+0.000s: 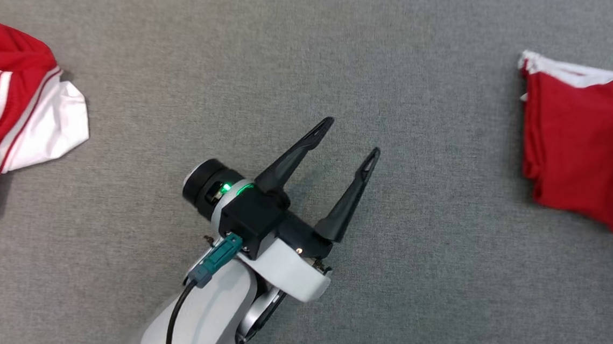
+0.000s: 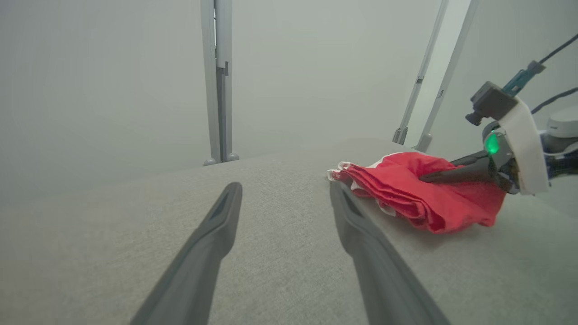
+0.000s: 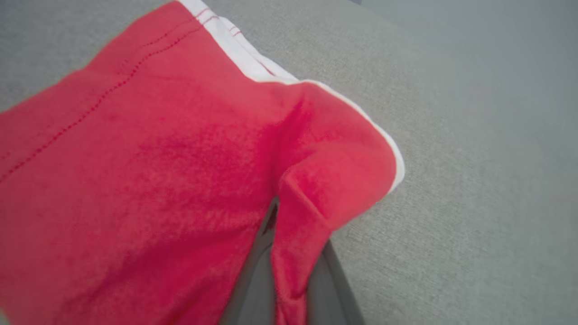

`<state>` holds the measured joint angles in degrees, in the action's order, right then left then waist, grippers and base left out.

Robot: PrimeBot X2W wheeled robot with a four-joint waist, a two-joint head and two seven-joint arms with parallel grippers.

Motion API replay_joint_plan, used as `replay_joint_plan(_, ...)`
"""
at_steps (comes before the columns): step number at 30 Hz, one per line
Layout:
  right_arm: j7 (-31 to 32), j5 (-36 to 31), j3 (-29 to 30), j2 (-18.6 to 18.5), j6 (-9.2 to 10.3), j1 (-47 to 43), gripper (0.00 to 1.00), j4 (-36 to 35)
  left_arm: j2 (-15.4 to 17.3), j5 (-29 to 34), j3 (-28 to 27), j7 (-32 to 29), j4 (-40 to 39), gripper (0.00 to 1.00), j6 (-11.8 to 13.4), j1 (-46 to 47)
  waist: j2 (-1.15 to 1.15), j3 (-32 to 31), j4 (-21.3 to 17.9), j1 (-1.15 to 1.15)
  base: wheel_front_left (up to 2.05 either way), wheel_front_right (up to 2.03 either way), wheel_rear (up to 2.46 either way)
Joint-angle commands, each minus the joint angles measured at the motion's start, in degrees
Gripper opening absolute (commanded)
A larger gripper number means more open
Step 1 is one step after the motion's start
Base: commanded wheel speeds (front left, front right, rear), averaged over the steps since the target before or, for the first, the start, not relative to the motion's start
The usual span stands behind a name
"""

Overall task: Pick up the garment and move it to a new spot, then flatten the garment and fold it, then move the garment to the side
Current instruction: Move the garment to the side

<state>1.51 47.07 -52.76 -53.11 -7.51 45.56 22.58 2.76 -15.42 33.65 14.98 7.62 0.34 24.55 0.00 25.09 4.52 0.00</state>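
A folded red garment (image 1: 578, 142) with white trim lies on the grey cloth surface at the far right. In the right wrist view my right gripper (image 3: 293, 253) is shut on a raised fold of the garment (image 3: 158, 158), with red fabric pinched between its two dark fingers. The left wrist view has the right gripper (image 2: 433, 177) reaching into the garment (image 2: 406, 194) from the right. My left gripper (image 1: 352, 137) hovers open over the bare middle of the surface, well left of the garment. Nothing sits between its fingers (image 2: 212, 234).
A second, crumpled red garment with white stripes (image 1: 14, 114) lies at the left edge of the head view. Grey frame posts (image 2: 219, 81) stand beyond the table's far edge. The grey surface (image 1: 305, 42) between the two garments is bare.
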Motion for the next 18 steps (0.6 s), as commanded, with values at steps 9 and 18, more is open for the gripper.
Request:
replay_joint_plan(9, -1.7, -2.6, -4.8, -18.3, 0.04, 8.6, 0.00, -2.7, 0.3, -1.1, 7.4, 0.2, -2.0, 1.00, -0.7, 11.0, 0.00, 11.9, -1.2, 0.00, 0.00, 0.00, 0.00)
replay_joint_plan(18, -1.9, -7.0, -6.7, -27.5, 0.04, 13.6, 0.00, -1.8, 0.3, -2.5, 11.2, 0.2, -4.3, 1.00, 0.5, 15.4, 0.00, 15.6, 0.6, 0.00, 0.00, 0.00, 0.00)
